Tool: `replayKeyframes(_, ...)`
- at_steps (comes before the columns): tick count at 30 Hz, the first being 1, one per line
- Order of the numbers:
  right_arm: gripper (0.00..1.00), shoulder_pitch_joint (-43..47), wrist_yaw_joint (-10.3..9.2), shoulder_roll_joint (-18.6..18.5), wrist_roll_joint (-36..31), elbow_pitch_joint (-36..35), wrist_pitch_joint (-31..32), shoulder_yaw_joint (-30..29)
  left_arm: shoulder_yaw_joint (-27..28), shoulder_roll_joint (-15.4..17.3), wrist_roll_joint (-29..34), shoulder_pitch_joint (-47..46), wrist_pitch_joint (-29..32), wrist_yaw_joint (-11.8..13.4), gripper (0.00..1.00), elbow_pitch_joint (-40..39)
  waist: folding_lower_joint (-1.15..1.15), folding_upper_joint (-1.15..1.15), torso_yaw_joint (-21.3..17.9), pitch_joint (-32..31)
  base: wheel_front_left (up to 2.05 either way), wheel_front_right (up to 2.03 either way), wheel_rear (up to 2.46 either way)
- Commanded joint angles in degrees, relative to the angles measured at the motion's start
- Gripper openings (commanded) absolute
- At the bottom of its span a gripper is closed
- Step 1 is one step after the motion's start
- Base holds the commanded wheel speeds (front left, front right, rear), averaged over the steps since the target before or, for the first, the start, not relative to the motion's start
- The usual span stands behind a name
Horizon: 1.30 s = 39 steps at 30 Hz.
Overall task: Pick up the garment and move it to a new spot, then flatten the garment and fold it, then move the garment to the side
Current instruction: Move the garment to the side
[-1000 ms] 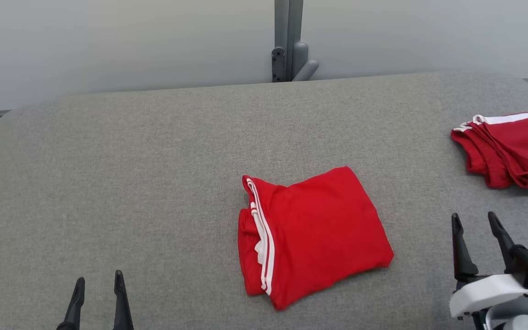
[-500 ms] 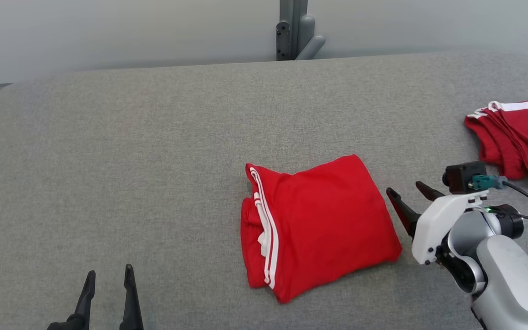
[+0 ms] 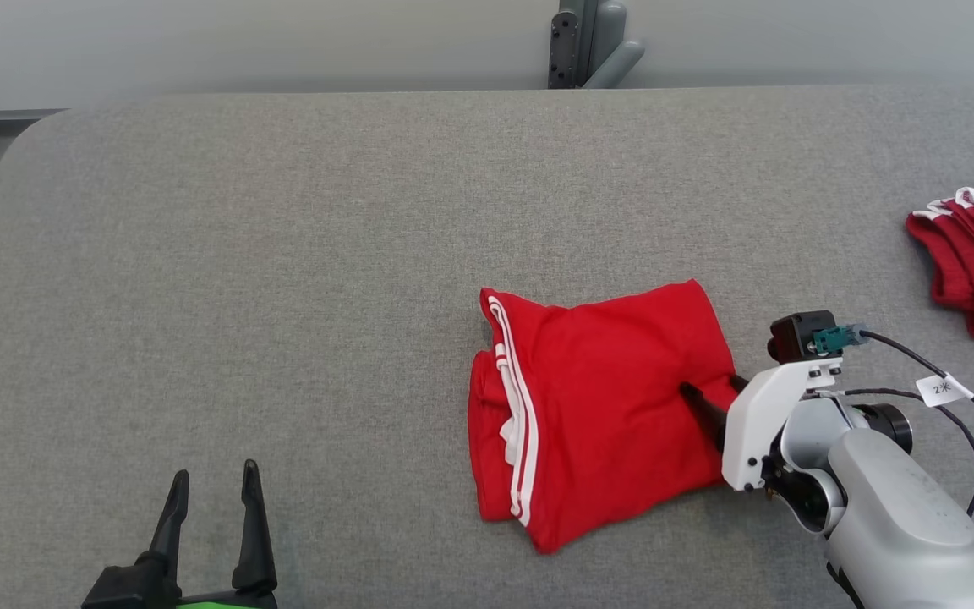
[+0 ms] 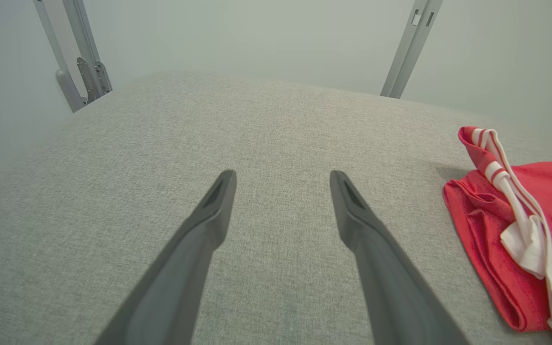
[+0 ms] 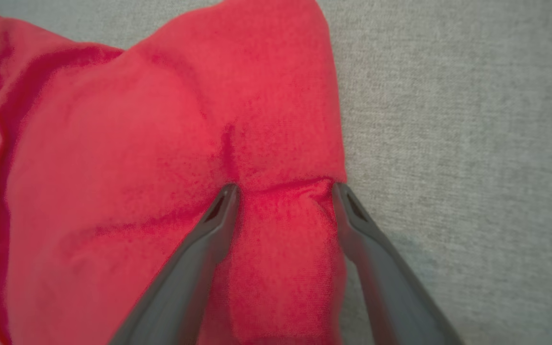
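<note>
Head view: folded red garment w/ white side stripes point(image 3: 597, 414) lies on the grey fabric-covered table point(image 3: 284, 254), a bit right of centre, toward the near edge. Roughly square packet. Striped edge & a bit of white lining face the robot's left; plain folded edge faces right. Top layer slightly bulged, not crisp.

R gripper point(image 3: 709, 387) sits at the garment's right edge, fingers pointing left across the cloth. R wrist view: jaws spread wide, nothing clamped. Both dark fingertips point(image 5: 221, 211) press into the red fabric, one inboard, the other right where cloth meets table. Cloth btwn them stands up in a short ridge, w/ a crease running away from the inboard tip.

White wrist shell & grey forearm point(image 3: 901, 516) come in from lower right. Black wrist cam w/ teal plug point(image 3: 804, 334) rides on top; black cable w/ small white tag point(image 3: 943, 389) trails right.

L gripper point(image 3: 215, 472) is low at lower left, well apart from the garment, jaws wide open, empty. L wrist view: its fingers hang over bare table, garment's striped edge off to that view's right.

Further out: second red garment w/ white trim point(image 3: 973, 254), folded, at far right of table, well apart from the first. Grey metal post point(image 3: 588, 42) stands behind the table's far edge, against a pale wall point(image 3: 199, 42).
</note>
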Motion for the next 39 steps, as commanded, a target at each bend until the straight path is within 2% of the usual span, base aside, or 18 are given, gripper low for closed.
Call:
replayKeyframes(1, 0.44, -0.8, -0.04, -0.1, 0.3, 1.6, -1.3, 0.3, 0.0, 0.0, 0.0, -0.8, -0.1, 0.2, 1.00, -0.1, 0.00, 0.30, -0.1, 0.0, 0.00, 0.00, 0.00)
replayKeyframes(2, 0.00, -1.2, -0.04, 0.2, 0.8, 2.3, -2.0, 0.4, 0.0, 0.0, -0.1, -0.8, -0.1, 0.3, 1.00, -0.2, 0.00, 0.30, -0.1, -0.1, 0.00, 0.00, 0.00)
replayKeyframes(16, 0.00, -4.4, -0.09, -1.0, 6.3, 6.3, -6.5, 4.9, 0.1, 0.0, 0.2, -1.2, -0.1, 0.2, 1.00, -0.5, 0.00, 0.30, -2.6, 0.5, 0.00, 0.00, 0.00)
replayKeyframes(26, 0.00, -7.0, -0.08, -3.0, 9.9, 4.2, -9.2, 7.7, 1.0, 0.0, 0.7, -0.5, -0.1, -0.1, 1.00, -0.8, 0.00, 0.30, -4.7, 0.9, 0.00, 0.00, 0.00)
replayKeyframes(32, 0.00, -8.7, -0.07, -5.4, 11.2, 0.8, -9.3, 8.7, 1.3, 0.0, 0.7, -0.1, -0.1, 0.1, 1.00, -1.7, 0.00, 0.30, -8.3, 1.4, 0.00, 0.00, 0.00)
replayKeyframes(39, 0.00, -11.8, -0.07, -6.3, 10.8, -1.8, -9.7, 9.2, 1.7, 0.1, 1.8, -2.3, -0.1, -0.7, 1.00, -2.6, 0.00, 0.30, -15.0, 3.9, 0.00, 0.00, 0.00)
